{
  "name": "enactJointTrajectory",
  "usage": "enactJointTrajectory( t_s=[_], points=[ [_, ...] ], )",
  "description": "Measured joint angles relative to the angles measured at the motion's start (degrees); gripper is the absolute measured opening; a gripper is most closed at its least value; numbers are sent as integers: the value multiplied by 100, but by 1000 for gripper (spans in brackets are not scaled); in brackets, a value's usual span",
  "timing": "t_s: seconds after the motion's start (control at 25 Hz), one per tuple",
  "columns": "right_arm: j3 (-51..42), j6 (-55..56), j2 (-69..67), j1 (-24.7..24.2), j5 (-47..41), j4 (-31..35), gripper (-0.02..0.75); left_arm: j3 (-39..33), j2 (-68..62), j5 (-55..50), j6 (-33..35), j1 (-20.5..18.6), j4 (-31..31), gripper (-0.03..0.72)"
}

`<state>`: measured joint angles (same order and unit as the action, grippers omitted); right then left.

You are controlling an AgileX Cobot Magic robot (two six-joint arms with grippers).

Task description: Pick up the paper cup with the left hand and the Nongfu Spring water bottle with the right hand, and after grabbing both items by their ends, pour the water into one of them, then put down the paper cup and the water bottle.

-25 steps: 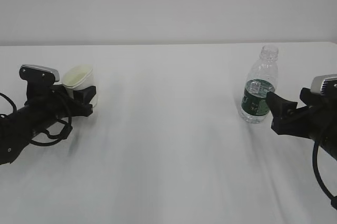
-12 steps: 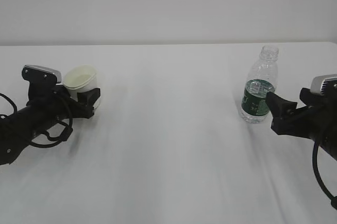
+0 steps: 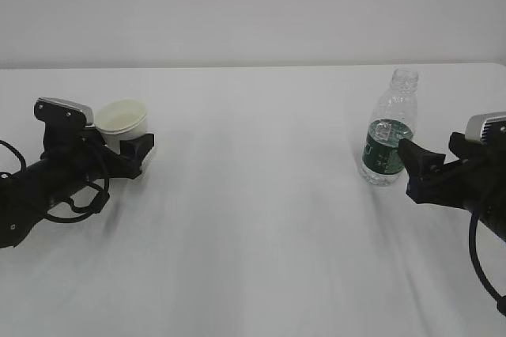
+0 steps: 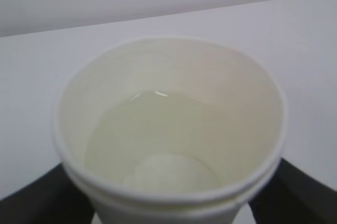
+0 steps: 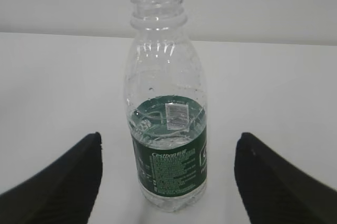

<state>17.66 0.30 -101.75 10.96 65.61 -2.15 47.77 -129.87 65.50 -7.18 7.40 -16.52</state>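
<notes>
The white paper cup (image 3: 122, 119) stands upright on the table at the left, with pale liquid (image 4: 152, 134) in its bottom. My left gripper (image 3: 128, 144) lies low around its base. Its black fingers (image 4: 303, 182) show at both lower corners of the left wrist view, and a thin gap separates them from the cup (image 4: 168, 66). At the right the capless water bottle (image 3: 389, 135) stands upright with water (image 5: 168, 121) up to its green label. My right gripper (image 3: 411, 161) is open just short of it, the fingers (image 5: 58, 176) well clear on either side of the bottle (image 5: 167, 103).
The white table (image 3: 261, 218) runs back to a plain pale wall. Nothing else stands on it between the cup and the bottle.
The cup has come from a tilt to upright on the table. My left gripper's jaws have spread apart around it. The right arm and the bottle have not moved.
</notes>
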Motion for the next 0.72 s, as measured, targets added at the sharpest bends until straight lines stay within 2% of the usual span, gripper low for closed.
enactJointTrajectory(
  t_s=[0.28,0.72],
  points=[
    [0,0,0,0,0,-13,588,0,0,0,0,0,-116,636],
    [-27,0,0,0,0,-46,588,-393,0,10,0,0,108,641]
  ],
)
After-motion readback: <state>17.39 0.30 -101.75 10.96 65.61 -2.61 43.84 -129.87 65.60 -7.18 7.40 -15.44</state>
